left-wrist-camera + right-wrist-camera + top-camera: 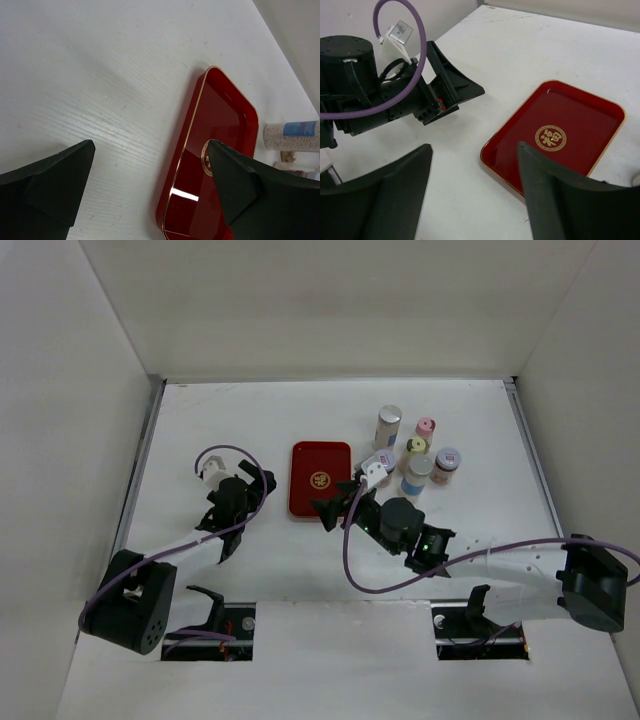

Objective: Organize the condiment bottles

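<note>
Six small condiment bottles stand in a cluster right of the red tray (320, 480): silver cap (388, 426), pink cap (425, 428), yellow cap (416, 449), blue-white cap (416, 474), red-marked white cap (446, 465) and mauve cap. My left gripper (265, 488) is open and empty, just left of the tray. My right gripper (331, 502) is open and empty at the tray's near right corner. The left wrist view shows open jaws (150, 145), the tray (220, 110) and one pale bottle with a blue label (292, 136). The right wrist view shows open jaws (474, 146) over the tray's corner (570, 125).
White walls enclose the table on the left, back and right. The two grippers face each other across the tray's near end; the left gripper's black fingers (452, 90) and its purple cable (400, 30) show in the right wrist view.
</note>
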`<action>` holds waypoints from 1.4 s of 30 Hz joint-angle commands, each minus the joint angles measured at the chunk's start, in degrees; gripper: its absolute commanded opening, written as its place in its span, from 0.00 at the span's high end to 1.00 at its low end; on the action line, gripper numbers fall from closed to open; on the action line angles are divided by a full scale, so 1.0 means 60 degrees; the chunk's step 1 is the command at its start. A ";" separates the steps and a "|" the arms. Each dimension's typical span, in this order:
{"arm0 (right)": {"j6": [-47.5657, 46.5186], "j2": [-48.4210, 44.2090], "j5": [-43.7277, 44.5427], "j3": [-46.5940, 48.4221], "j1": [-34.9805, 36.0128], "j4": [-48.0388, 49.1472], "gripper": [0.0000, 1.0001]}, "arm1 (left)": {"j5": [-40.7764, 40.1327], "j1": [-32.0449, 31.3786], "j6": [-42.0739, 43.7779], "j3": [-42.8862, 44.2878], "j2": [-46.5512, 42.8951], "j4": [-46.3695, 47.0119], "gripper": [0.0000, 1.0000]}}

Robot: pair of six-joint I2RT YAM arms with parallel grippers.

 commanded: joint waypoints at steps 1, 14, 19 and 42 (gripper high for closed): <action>-0.0218 -0.0013 -0.0093 -0.0001 0.0120 0.0729 0.22 | -0.0190 -0.0026 0.0101 0.0242 -0.0270 0.0172 0.00; 0.1362 0.0029 0.1284 0.2193 -0.2600 -0.3689 0.84 | -0.0189 -0.0085 0.0306 0.0315 -0.0123 0.0275 0.00; 0.1979 0.0644 0.1242 0.2985 -0.4418 -0.5451 0.32 | 0.0073 0.0150 0.0394 0.0213 -0.0313 0.0158 0.00; 0.0984 0.4366 -0.0077 0.5915 -0.5607 -0.8220 0.13 | 0.0762 0.0384 0.0174 0.0066 0.0037 0.0494 0.00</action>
